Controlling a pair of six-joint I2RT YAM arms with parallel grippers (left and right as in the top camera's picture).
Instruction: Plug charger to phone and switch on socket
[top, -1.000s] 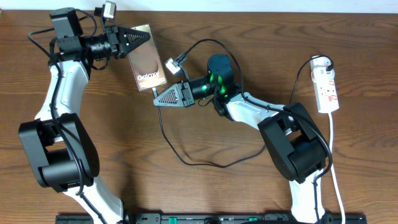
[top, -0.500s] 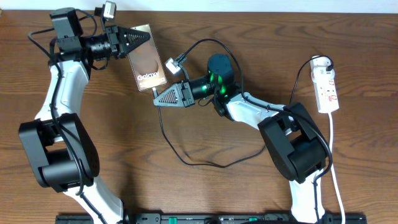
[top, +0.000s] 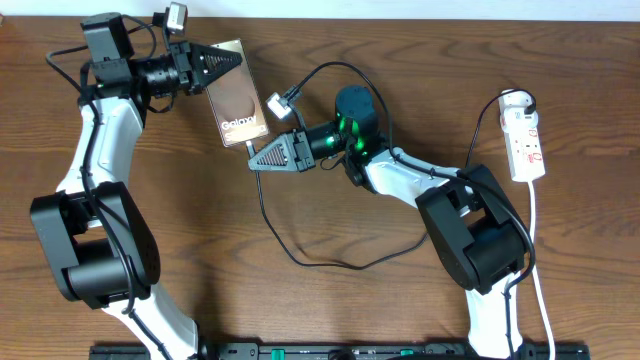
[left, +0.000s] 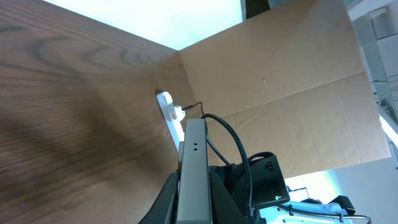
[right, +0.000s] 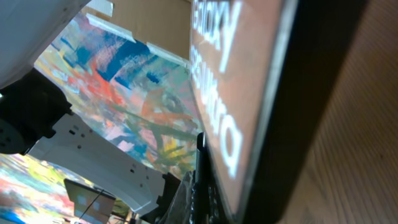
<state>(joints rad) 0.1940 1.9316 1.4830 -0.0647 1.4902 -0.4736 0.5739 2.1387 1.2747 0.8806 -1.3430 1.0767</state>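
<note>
- Phone (top: 238, 100) is at far-left of table (top: 330, 310), clamped by L gripper (top: 222, 60) at its far end. Jaws are closed on it, and L wrist view shows phone (left: 194, 168) edge-on between the fingers.
- Phone's long axis runs far-to-near w/ a slight slant. Its near short edge faces R gripper (top: 255, 160), which sits just beside that edge's right corner.
- R jaws are narrow and look pinched on end of charger (top: 300, 258). Cable trails from the tip in a loose loop twd robot.
- R wrist view is partly filled by phone (right: 249, 93) up close. Can't tell port or plug tip there.
- R arm is nearer the port end, so probably a short push along phone's axis.
- Socket (top: 527, 145) is far right, well apart. Nothing lies btwn plug and phone.
</note>
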